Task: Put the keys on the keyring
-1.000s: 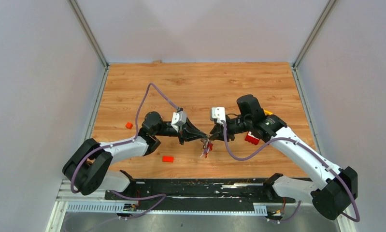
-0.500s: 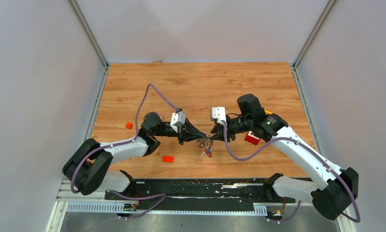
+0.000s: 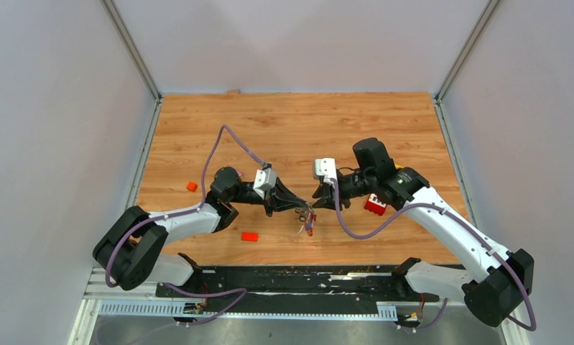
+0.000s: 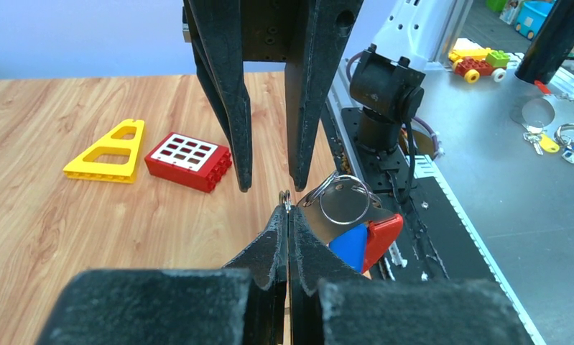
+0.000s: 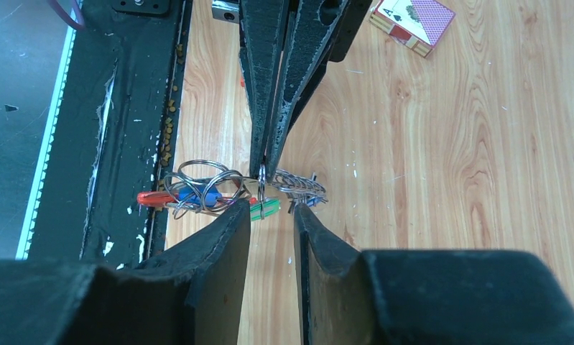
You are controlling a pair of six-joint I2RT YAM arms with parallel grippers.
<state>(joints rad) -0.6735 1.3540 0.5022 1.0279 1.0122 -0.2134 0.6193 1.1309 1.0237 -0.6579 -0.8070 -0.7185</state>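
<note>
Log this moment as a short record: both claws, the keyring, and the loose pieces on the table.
keyring: metal rings with blue and red tags
left claw: shut on a small ring of the keyring
right claw: open, tips facing the left claw's tip
loose pieces: red brick, yellow triangle, both on the wooden table

Robotics lab: plain-walled test cell, aluminium framing, wooden bench.

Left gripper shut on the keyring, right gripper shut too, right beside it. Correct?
Not quite. The right gripper is not shut: the right wrist view shows its jaws standing apart with a clear gap between them. The rest holds: the left gripper is shut on the keyring, and the right one is right beside it.
</note>
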